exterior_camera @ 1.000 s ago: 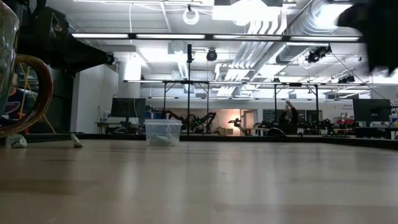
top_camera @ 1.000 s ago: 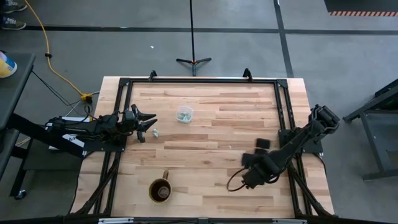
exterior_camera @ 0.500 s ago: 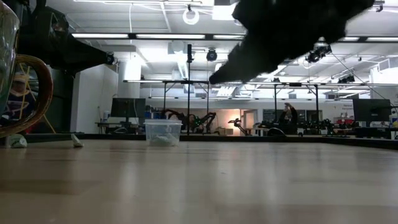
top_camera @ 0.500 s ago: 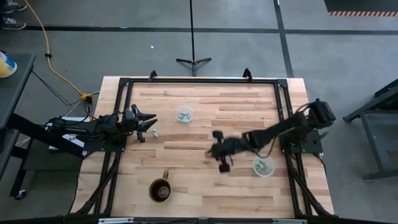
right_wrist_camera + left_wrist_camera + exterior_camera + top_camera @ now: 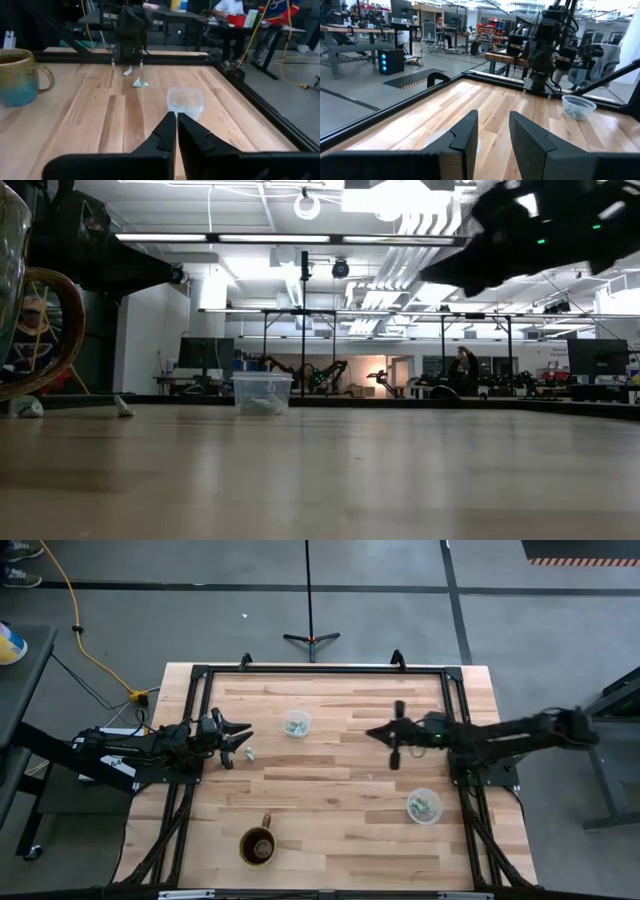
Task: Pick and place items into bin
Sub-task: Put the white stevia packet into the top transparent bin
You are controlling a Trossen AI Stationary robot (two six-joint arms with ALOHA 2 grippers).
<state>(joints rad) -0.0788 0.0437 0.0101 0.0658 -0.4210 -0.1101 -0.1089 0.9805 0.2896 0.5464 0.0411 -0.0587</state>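
Two pale green-and-white items [image 5: 140,82] [image 5: 128,71] lie on the table at its left, just in front of my left gripper [image 5: 246,737]. That gripper is open and raised, with nothing between its fingers [image 5: 492,120]. A small clear bin [image 5: 296,723] holding pale pieces stands at the far middle. A second clear bin [image 5: 424,806] with pieces stands at the near right. My right gripper [image 5: 372,733] hovers above the table's middle, level, pointing left at the far bin [image 5: 185,102]. Its fingers [image 5: 172,117] are shut and hold nothing.
A blue-and-tan mug [image 5: 259,846] stands near the front edge, left of the middle. A black frame [image 5: 320,670] runs round the tabletop. The right arm [image 5: 540,230] hangs high in the low view. Bare wood lies between the two bins.
My right gripper has swung from over the near-right bin toward the table's middle, then toward the far edge, and the arm now stretches out level. The near-right bin, covered by the arm before, shows now.
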